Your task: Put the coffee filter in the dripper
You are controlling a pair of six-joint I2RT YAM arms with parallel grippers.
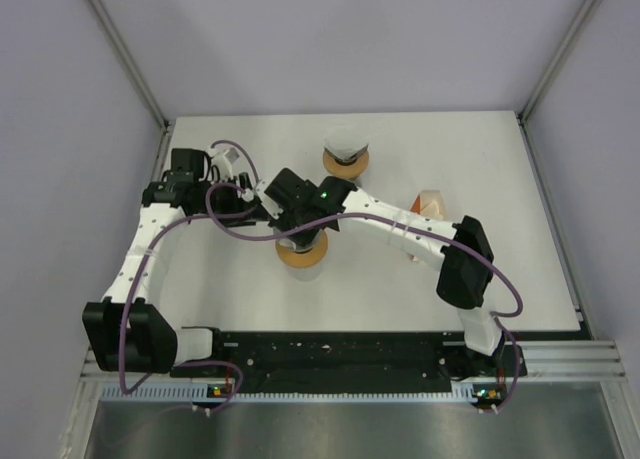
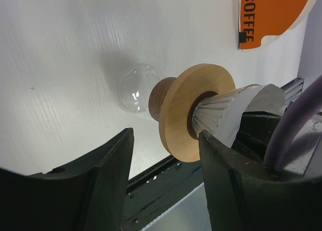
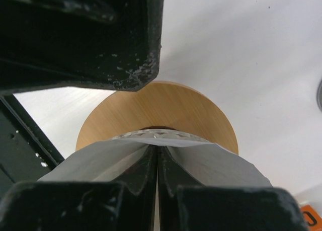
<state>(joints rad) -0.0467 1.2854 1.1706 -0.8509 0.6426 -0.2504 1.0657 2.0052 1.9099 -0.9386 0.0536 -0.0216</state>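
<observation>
Our right fingers [image 3: 143,178] clamped on coffee filter [image 3: 100,158]; dripper [image 3: 161,110] dead ahead, 12 o'clock, axis in line; left fingers [image 2: 100,175] apart.

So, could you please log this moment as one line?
right gripper: shut on coffee filter | coffee filter: in dripper, not yet released | left gripper: open, beside dripper

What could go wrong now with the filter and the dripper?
1. The right tool is shut on the filter; lifting away without opening may pull the paper back out of the dripper.
2. The left tool stands open near the dripper and could tip it.
</observation>
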